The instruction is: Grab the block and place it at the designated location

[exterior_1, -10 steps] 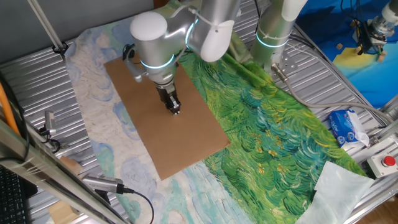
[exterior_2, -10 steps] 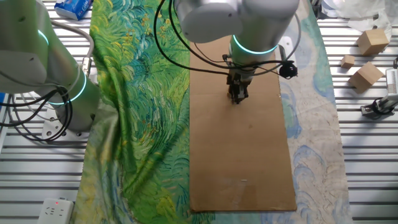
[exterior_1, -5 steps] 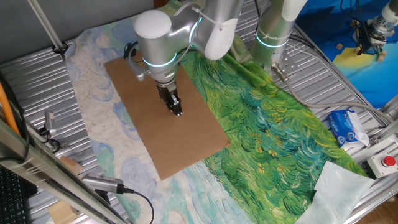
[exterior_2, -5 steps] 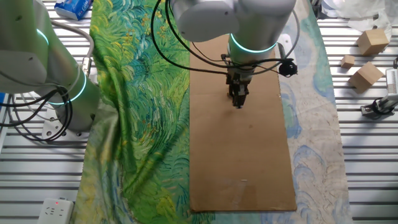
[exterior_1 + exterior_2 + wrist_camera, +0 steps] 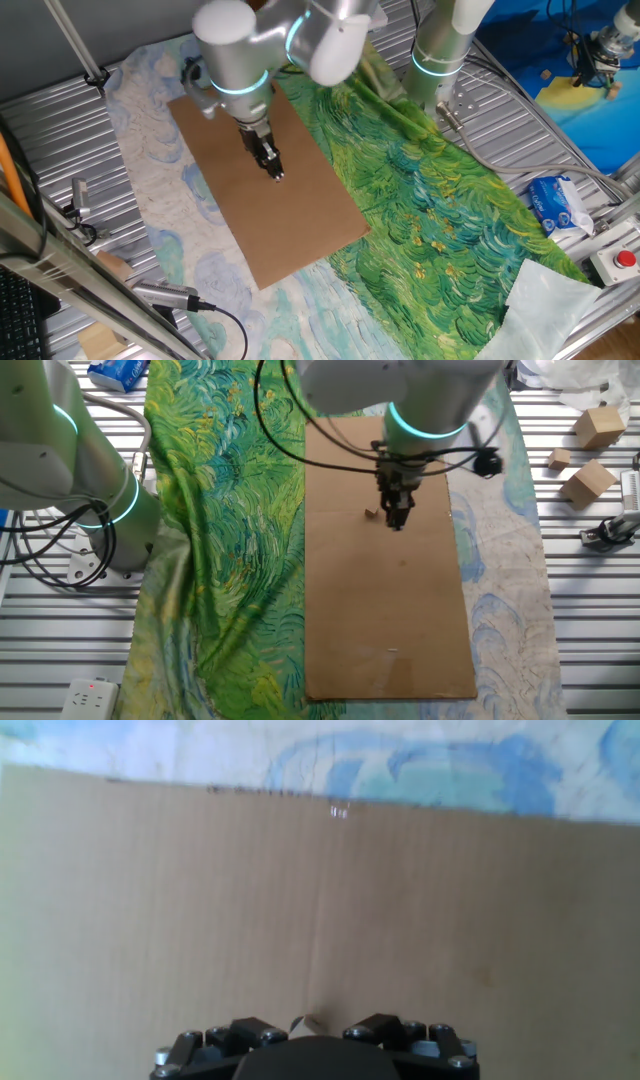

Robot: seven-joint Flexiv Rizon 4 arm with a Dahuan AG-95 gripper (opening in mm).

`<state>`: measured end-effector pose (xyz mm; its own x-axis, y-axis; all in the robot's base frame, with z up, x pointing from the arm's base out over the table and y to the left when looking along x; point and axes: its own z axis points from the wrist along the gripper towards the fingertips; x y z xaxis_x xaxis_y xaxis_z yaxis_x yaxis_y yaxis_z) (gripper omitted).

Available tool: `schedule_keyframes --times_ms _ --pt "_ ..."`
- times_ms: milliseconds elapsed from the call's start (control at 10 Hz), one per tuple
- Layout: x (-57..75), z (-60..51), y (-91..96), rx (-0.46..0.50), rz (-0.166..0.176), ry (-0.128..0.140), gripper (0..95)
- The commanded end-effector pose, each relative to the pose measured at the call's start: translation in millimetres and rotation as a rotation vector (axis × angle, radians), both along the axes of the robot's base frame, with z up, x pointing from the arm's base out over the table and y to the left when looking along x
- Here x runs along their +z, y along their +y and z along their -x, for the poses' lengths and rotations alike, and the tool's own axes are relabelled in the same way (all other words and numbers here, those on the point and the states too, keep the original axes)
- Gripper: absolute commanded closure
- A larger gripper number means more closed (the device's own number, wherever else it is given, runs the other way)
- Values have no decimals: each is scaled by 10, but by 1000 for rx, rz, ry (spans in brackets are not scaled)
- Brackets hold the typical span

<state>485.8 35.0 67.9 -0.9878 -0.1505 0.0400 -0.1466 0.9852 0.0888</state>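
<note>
The block (image 5: 370, 513), a tiny tan cube, lies on the brown cardboard sheet (image 5: 390, 620), just left of my gripper (image 5: 398, 522) and apart from it. In the hand view the block (image 5: 303, 1020) shows at the bottom edge in the gap of my gripper (image 5: 315, 1028), whose jaws stand apart and do not touch it. In one fixed view my gripper (image 5: 274, 172) hangs just above the cardboard (image 5: 290, 230); I cannot make out the block there. The black dot shows faintly on the cardboard in the other fixed view.
Green painted cloth (image 5: 440, 210) covers the table beside the cardboard. A second arm's base (image 5: 100, 490) stands on the far side. Two larger wooden blocks (image 5: 588, 480) and a small one lie on the metal slats. A tissue pack (image 5: 556, 203) and a red button (image 5: 625, 260) sit at the edge.
My gripper has risen over the cardboard. The block, hidden at the fingertips before, now lies uncovered on the sheet beside the gripper.
</note>
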Motion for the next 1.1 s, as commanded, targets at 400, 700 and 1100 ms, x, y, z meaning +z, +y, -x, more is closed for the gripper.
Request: schedule_keyframes --times_ms 400,700,1100 --pt "66 -145 97 -64 12 66 760" --pt "114 -249 328 -111 37 91 760" --pt "65 -280 617 -164 56 90 950"
